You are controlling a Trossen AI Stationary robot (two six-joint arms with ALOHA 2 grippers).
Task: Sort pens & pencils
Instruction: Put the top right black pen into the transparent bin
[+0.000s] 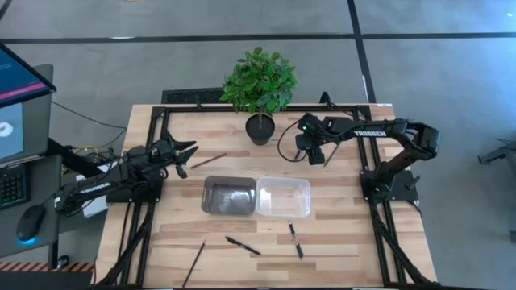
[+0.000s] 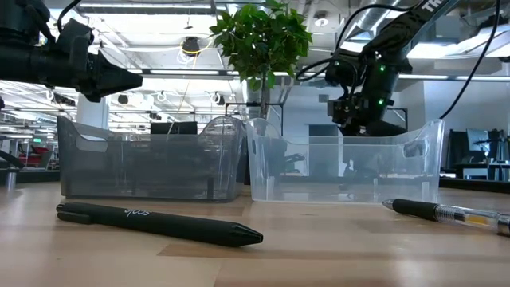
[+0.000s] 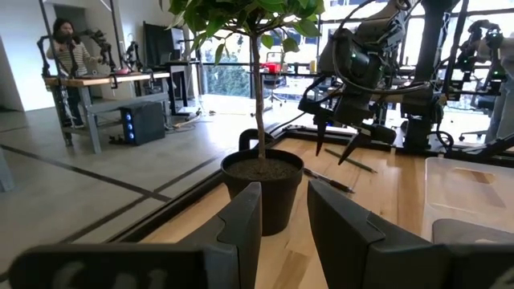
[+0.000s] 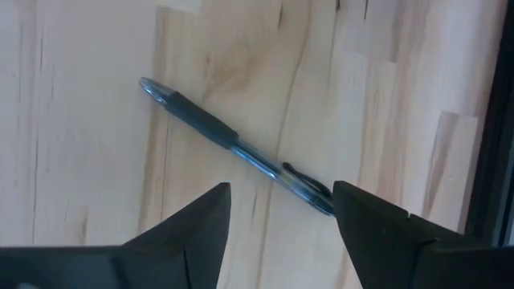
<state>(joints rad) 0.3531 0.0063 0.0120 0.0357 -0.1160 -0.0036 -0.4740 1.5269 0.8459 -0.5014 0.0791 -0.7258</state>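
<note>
Nearest, two pens (image 1: 243, 246) and a pencil (image 1: 194, 260) lie loose along my table's front edge (image 1: 266, 282), easily rolled off. Mid-table sit both bins (image 1: 256, 196); beyond, my right gripper (image 1: 315, 153) hangs wide-jawed over a pen (image 4: 235, 145), beside the plant pot (image 1: 260, 128) it might clip. My left gripper (image 1: 182, 155), jaws parted, waits near another pencil (image 1: 208, 160).

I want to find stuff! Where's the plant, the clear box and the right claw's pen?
Plant (image 1: 259, 78), high view, leaves.
Clear box (image 1: 307, 199), high view, right wall.
Pen (image 4: 233, 142), right wrist view, barrel middle.
</note>
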